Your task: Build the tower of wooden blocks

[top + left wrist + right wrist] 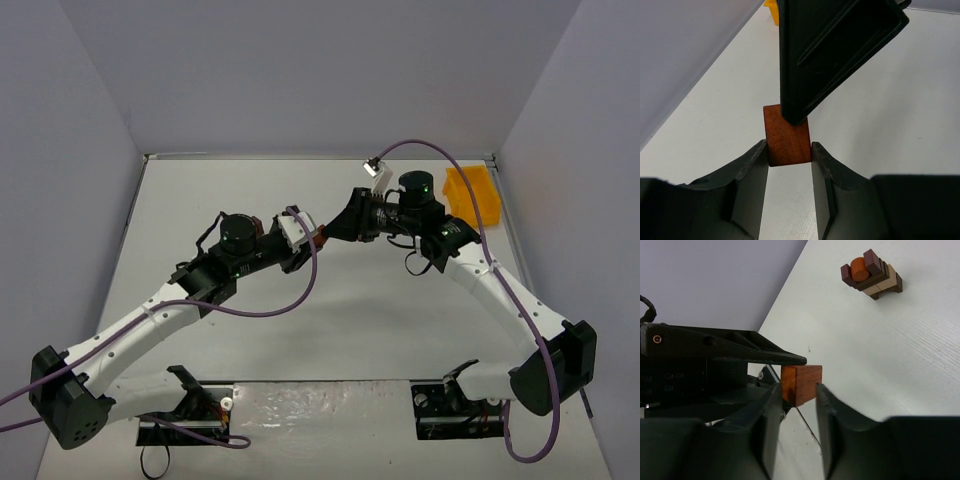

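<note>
The left gripper [788, 152] holds a small reddish-brown wooden block [785, 131] between its narrow fingers, which touch both its sides. The right gripper [799, 390] comes from 2 o'clock in the top view and seems to clamp the same block. In the right wrist view, the short tower of brown wooden blocks [871, 274] stands on the white table [900, 350] at 1 o'clock, well apart.

- A robotics lab test cell: a bare white tabletop [350, 335] boxed in by plain pale-grey panel walls [320, 70].
- White-and-black left robot arm [140, 325] bolted at 7 o'clock, right one [505, 295] at 5 o'clock, trailing purple cables [270, 312].
</note>
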You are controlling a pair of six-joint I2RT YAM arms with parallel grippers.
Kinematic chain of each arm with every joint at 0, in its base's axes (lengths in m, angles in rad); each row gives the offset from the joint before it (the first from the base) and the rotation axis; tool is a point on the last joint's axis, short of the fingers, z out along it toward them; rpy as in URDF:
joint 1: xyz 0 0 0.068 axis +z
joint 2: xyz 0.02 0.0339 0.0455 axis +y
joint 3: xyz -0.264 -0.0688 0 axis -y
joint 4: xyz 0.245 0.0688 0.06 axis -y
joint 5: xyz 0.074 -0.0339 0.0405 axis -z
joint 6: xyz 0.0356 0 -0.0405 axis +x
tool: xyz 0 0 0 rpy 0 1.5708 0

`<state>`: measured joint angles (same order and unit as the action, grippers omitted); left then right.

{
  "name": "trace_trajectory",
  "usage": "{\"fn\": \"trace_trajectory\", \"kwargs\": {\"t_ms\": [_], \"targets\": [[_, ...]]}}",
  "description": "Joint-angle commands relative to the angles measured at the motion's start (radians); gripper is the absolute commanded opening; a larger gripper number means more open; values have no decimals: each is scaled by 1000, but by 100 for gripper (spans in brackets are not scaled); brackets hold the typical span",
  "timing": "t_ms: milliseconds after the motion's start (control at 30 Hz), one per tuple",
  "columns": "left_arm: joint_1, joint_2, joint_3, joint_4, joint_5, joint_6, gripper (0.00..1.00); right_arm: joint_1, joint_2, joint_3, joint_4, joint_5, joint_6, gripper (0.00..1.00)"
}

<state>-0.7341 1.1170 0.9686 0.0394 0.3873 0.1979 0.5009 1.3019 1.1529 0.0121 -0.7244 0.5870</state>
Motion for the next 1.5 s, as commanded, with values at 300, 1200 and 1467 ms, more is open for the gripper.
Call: {"fn": "trace_trajectory", "kwargs": {"t_ms": [300,1200,1467], "targets": [[21,-42,67,-165,-66,-24,0,-147,-106,-57,67,65,-30,89],[496,525,860,-1075,27,169,0,-245,-220,-100,-302,759,-447,100],[512,661,982,-1129,8,190,0,-244,-264,-148,-301,782,-463,100]]}}
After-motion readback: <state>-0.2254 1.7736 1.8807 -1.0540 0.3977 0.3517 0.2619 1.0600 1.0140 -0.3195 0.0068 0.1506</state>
